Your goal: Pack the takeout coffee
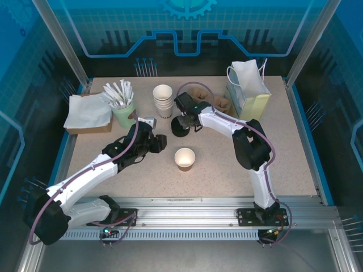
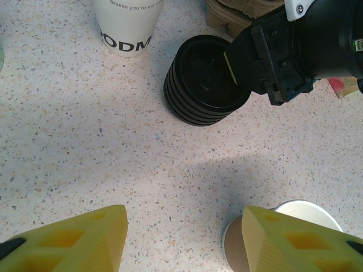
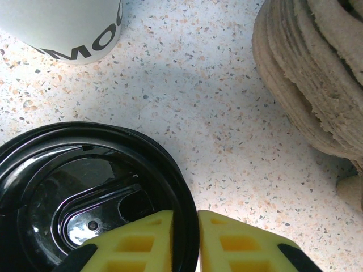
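The takeout coffee's cup (image 1: pixel 185 158), a brown paper cup with a white inside and an open top, stands mid-table. In the left wrist view the cup (image 2: pixel 233 254) sits low right, partly behind one yellow finger. My left gripper (image 1: pixel 157 141) (image 2: pixel 184 238) hangs open just left of it, with bare table between the fingers. A stack of black lids (image 1: pixel 180 128) (image 2: pixel 204 79) stands behind the cup. My right gripper (image 1: pixel 182 121) (image 3: pixel 185 218) is shut on the rim of the top lid (image 3: pixel 85 187), one finger inside the rim and one outside.
A stack of white cups (image 1: pixel 163 101) (image 2: pixel 125 25) (image 3: pixel 62 22) stands just behind the lids. Pulp cup carriers (image 1: pixel 218 105) (image 3: pixel 317 73) and a paper bag (image 1: pixel 248 90) are at the back right. A green cup of stirrers (image 1: pixel 122 107) and napkins (image 1: pixel 88 113) are at the back left.
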Robot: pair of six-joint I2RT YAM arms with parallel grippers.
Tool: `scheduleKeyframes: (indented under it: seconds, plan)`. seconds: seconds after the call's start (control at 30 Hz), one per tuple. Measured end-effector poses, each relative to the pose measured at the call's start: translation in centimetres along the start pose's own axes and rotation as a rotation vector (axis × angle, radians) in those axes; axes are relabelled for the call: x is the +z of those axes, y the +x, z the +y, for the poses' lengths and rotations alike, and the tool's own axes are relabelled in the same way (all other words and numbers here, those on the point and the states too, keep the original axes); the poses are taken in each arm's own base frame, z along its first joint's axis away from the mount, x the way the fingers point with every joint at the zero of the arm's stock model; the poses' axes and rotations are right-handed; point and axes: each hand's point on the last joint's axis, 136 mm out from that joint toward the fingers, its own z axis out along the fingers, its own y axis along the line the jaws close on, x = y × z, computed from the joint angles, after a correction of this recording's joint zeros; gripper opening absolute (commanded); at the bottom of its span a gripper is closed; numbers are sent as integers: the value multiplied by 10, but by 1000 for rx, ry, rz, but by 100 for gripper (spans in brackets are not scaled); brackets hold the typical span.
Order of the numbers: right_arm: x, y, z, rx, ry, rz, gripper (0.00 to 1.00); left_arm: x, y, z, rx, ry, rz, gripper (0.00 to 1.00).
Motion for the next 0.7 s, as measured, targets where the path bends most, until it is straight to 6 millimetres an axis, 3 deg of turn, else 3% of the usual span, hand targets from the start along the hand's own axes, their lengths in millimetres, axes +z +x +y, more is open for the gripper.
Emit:
scheduleKeyframes:
  seconds: [0.7]
  plan:
    - [-3,-2,0,-12,0,2,19,1,0,5,-9,-12,-1,57]
